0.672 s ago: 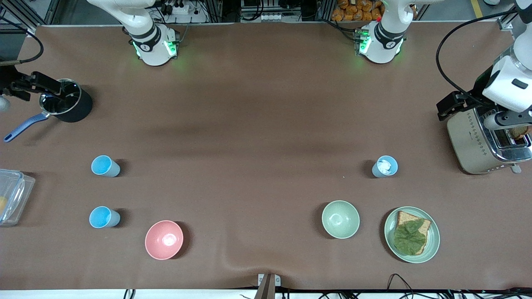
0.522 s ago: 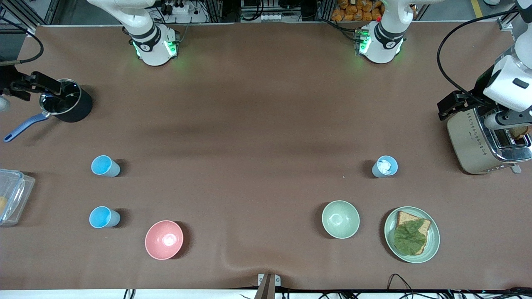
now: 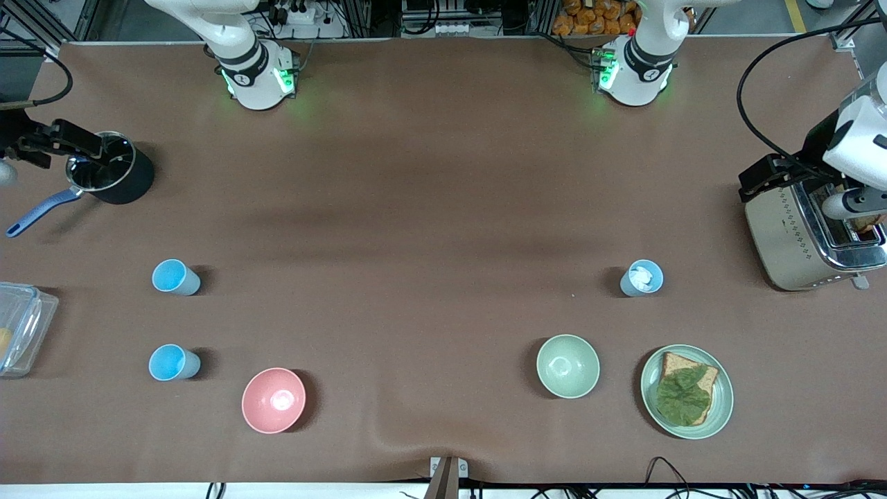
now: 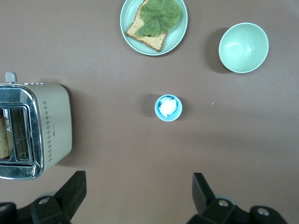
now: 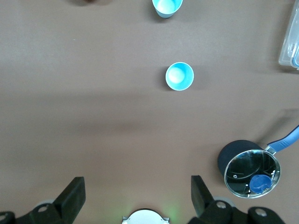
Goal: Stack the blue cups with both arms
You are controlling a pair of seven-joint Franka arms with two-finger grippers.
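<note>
In one blue cup point(image 3: 642, 278), unidentifiable white lump

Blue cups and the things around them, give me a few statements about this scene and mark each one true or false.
1. Three blue cups stand apart on the table. True.
2. One cup holds something white. True: the cup toward the left arm's end.
3. The pink bowl holds a cup. False: it holds no cup.
4. The left end effector grips a cup. False: it is open, holding nothing, over bare table.
5. The plate holds bread with a green leaf. True.
6. The right end effector is shut on the pot. False: it is open and holds nothing.
</note>
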